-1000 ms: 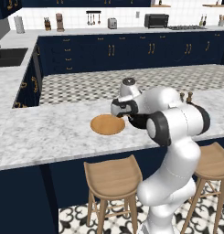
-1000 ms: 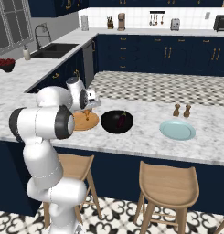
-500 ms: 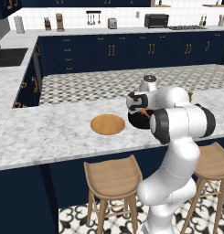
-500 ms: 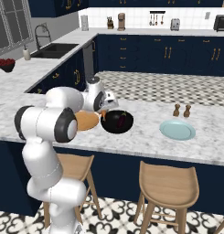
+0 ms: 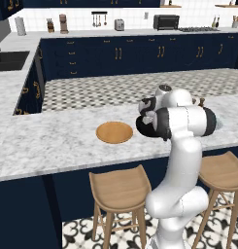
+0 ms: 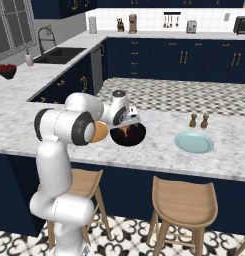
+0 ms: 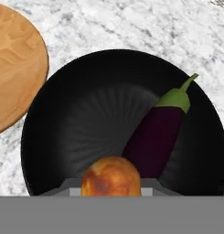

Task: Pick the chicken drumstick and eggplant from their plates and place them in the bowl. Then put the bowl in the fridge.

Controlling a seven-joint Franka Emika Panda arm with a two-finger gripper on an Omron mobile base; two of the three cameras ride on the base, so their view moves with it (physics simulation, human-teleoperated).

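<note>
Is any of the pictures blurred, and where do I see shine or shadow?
Hand view: sharp; the black bowl shows faint streaked shine around the eggplant. Left base view: soft, even light; wooden plate crisp. Right base view: the blue plate casts hardly any shadow.

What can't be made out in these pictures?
- Gripper fingers: in the hand view the drumstick covers only part of them, so the grip can be confirmed.
- Bowl: in the right base view the gripper covers part of its back rim.
- Eggplant: partly hidden in the right base view.
</note>
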